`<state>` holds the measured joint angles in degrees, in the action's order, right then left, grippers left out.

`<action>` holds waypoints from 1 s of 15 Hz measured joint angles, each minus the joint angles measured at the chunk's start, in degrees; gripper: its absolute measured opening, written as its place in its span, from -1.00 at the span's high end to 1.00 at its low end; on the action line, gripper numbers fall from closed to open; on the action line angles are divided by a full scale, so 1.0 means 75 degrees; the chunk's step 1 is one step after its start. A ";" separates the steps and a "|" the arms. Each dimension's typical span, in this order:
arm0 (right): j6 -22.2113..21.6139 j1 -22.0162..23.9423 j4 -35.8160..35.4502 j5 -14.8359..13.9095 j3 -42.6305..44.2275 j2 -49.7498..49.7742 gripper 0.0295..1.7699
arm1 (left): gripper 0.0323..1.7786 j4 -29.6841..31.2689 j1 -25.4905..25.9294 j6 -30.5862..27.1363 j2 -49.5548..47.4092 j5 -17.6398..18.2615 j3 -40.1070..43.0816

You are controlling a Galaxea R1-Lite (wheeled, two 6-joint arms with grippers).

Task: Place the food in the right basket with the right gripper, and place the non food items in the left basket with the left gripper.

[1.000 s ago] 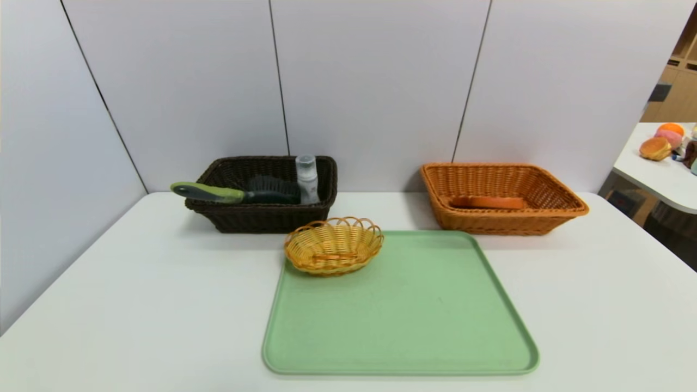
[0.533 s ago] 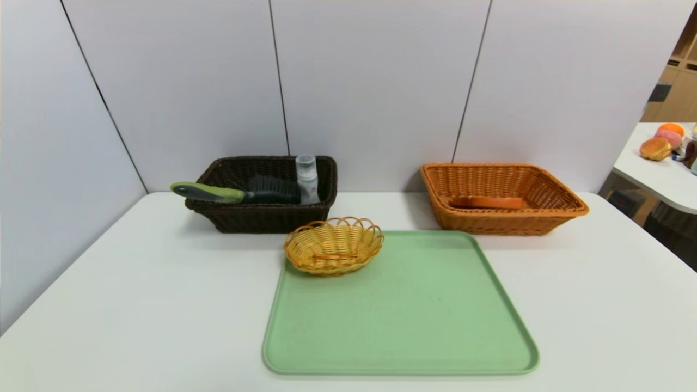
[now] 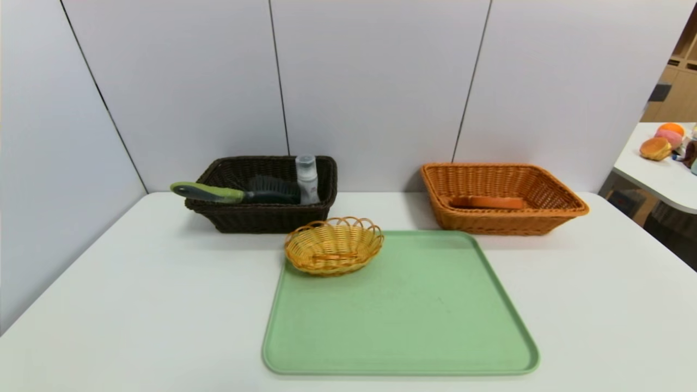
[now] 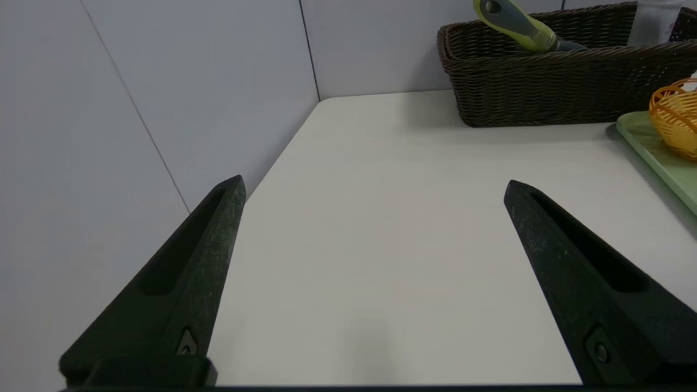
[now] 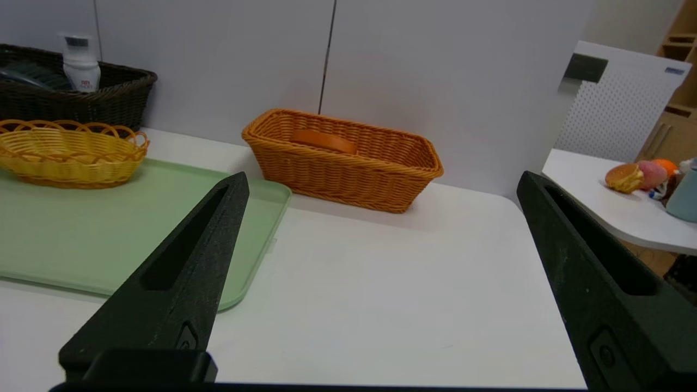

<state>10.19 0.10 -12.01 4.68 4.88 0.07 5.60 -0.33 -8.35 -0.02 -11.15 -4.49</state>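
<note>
Only wrist views show each spread tool (image 4: 374, 185) (image 5: 381, 179).

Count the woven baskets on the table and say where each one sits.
3. The dark brown basket sits back left, the orange basket back right, and the small yellow basket on the green tray's far left corner.

The brush (image 3: 234, 191) head sits half-hidden inside dark basket (image 3: 261, 218).
</note>
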 joint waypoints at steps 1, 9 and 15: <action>0.0052 0.0000 -0.0533 0.0106 -0.0320 0.0000 -0.92 | -0.90 0.0499 0.0000 -0.0096 -0.0003 0.0096 0.0309; -0.0268 0.0000 0.1364 -0.0169 -0.0647 0.0000 -0.92 | -0.90 -0.0785 0.0000 0.0213 -0.0007 0.1811 0.0598; -0.1026 0.0000 0.1648 -0.0400 -0.0650 0.0000 -0.92 | -0.90 -0.0811 -0.0003 0.0486 -0.0007 0.1780 0.0598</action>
<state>2.50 0.10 0.35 1.68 0.00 0.07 -0.49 -0.35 -4.71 -0.07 2.19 0.00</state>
